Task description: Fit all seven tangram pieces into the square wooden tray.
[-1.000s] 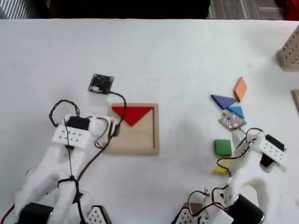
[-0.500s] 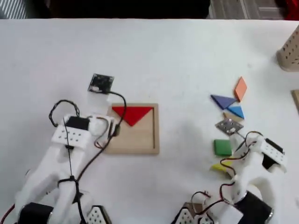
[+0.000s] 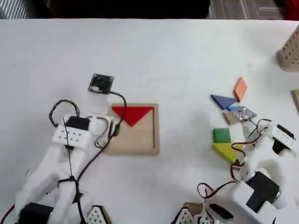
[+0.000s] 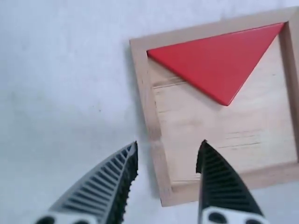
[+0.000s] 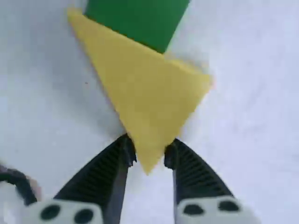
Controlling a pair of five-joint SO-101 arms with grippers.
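The square wooden tray [image 3: 156, 133] lies left of centre with a red triangle [image 3: 132, 114] in its far part. My left gripper [image 4: 168, 154] hangs open over the tray's left rim [image 4: 142, 93], near the red triangle [image 4: 219, 60]. On the right, a yellow triangle [image 3: 226, 150] lies against a green square [image 3: 222, 135]. My right gripper [image 5: 148, 156] is shut on the yellow triangle's [image 5: 145, 102] near corner, with the green square [image 5: 140, 18] just beyond. Farther back lie a dark blue triangle [image 3: 223, 100], an orange parallelogram [image 3: 240, 88], a light blue triangle [image 3: 235, 108] and a tan piece [image 3: 229, 117].
A perforated wooden block [image 3: 289, 53] stands at the far right edge. Another wooden object [image 3: 296, 100] pokes in below it. White table stretches between the tray and the loose pieces. Both arm bases sit at the near edge.
The right arm has swung to the right and away from the near edge. The yellow triangle has moved with it up against the green square. The left arm has not moved.
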